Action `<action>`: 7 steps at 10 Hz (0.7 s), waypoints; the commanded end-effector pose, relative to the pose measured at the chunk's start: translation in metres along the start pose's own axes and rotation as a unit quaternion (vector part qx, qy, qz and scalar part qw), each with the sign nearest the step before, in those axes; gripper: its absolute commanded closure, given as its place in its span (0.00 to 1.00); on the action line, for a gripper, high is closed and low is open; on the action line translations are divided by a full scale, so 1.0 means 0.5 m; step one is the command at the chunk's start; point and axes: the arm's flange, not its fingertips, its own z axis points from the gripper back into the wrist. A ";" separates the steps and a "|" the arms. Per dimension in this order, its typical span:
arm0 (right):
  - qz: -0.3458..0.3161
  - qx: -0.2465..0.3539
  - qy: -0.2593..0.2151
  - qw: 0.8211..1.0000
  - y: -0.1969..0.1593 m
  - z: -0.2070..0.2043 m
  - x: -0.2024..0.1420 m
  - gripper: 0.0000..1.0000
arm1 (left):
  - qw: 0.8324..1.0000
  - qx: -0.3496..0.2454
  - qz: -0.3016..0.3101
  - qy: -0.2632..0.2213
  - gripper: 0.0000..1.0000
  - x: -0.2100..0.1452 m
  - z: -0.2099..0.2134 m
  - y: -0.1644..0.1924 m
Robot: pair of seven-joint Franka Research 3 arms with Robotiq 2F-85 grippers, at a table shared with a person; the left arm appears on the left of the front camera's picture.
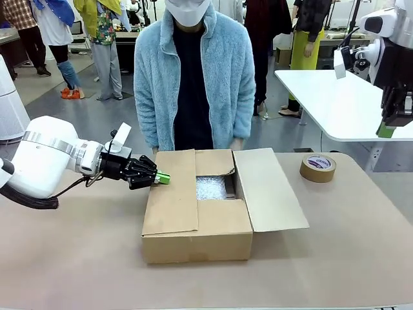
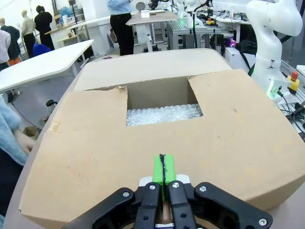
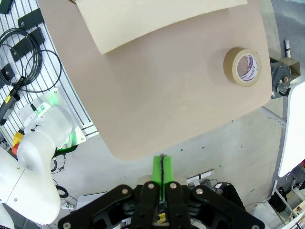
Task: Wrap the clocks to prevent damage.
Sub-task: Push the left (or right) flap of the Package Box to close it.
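Left gripper (image 1: 161, 177), pads pressed together, sits at the left flap (image 1: 173, 197) of the central cardboard box (image 1: 193, 248) holding bubble wrap (image 1: 211, 188); right gripper (image 1: 386, 131), upper right, likewise closed.

Cardboard box (image 1: 193, 226) is plain matt brown board, roughish where a flap edge is torn. Bubble wrap (image 1: 211, 188) inside it is clear bumpy plastic catching the light. The bench (image 1: 348, 252) under the box looks smooth, matt tan. Right of the box, the brown tape roll (image 1: 317, 168) has a slight sheen. Left of the box, the left hand (image 1: 161, 177) is matt black plastic with smooth green pads, on a glossy white left arm (image 1: 45, 158). Behind the box there's a fluffy light-blue fleece jacket (image 1: 222, 77).
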 end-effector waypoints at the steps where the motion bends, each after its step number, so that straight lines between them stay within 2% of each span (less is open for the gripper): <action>1: 0.004 0.007 -0.008 1.000 0.002 -0.006 -0.002 0.99 | 1.000 -0.002 -0.004 0.006 1.00 -0.001 -0.003 0.000; 7: 0.004 0.007 -0.008 1.000 0.002 -0.006 -0.002 0.99 | 1.000 -0.002 -0.004 0.006 1.00 -0.001 -0.003 0.000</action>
